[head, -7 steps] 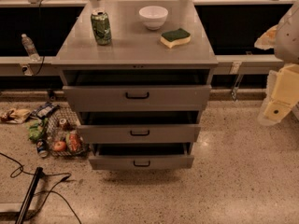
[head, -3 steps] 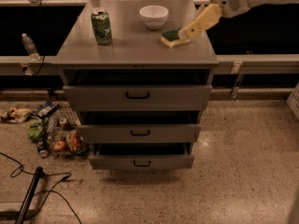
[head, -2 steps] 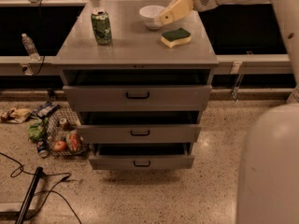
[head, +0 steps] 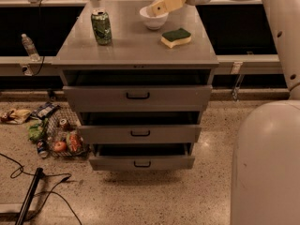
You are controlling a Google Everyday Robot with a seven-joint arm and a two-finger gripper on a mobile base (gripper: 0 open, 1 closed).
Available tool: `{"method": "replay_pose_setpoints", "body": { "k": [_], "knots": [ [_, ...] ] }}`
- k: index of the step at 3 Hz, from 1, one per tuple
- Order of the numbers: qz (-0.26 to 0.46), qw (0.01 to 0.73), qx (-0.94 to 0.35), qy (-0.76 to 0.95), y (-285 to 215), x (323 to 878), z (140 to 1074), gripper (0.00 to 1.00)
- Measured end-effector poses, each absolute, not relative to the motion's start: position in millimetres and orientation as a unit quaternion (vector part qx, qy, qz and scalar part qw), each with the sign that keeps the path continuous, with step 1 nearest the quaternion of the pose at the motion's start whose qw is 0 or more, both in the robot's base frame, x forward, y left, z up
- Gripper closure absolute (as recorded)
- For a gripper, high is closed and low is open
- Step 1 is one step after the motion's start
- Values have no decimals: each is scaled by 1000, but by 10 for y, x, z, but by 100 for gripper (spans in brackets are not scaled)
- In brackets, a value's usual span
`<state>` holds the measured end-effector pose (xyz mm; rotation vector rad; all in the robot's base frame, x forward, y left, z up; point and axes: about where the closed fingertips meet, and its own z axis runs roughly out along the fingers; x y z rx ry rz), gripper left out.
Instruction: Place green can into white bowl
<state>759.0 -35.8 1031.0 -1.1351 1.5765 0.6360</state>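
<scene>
The green can (head: pixel 101 26) stands upright on the left part of the grey cabinet top (head: pixel 131 46). The white bowl (head: pixel 153 19) sits at the back middle of the top, partly hidden by my gripper. My gripper (head: pixel 158 7) reaches in from the upper right and hangs over the bowl, well to the right of the can and holding nothing that shows.
A green and yellow sponge (head: pixel 176 37) lies to the right of the bowl. Three drawers (head: pixel 138 96) below stand partly pulled out. Litter and small cans (head: pixel 54 135) lie on the floor at left, with a black cable (head: pixel 28 191). My arm's large pale body (head: pixel 265 163) fills the lower right.
My arm has swung in from the right across the cabinet top, and the gripper has moved left to over the white bowl. The can has not moved.
</scene>
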Motion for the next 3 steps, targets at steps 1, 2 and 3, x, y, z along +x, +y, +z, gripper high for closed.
{"method": "replay_pose_setpoints", "body": {
  "k": [1, 2, 3],
  "knots": [
    [275, 511, -437, 687, -50, 7719, 10073, 0],
    [280, 515, -386, 712, 315, 7897, 9832, 0],
    [273, 525, -383, 710, 695, 8069, 9669, 0]
  ]
}}
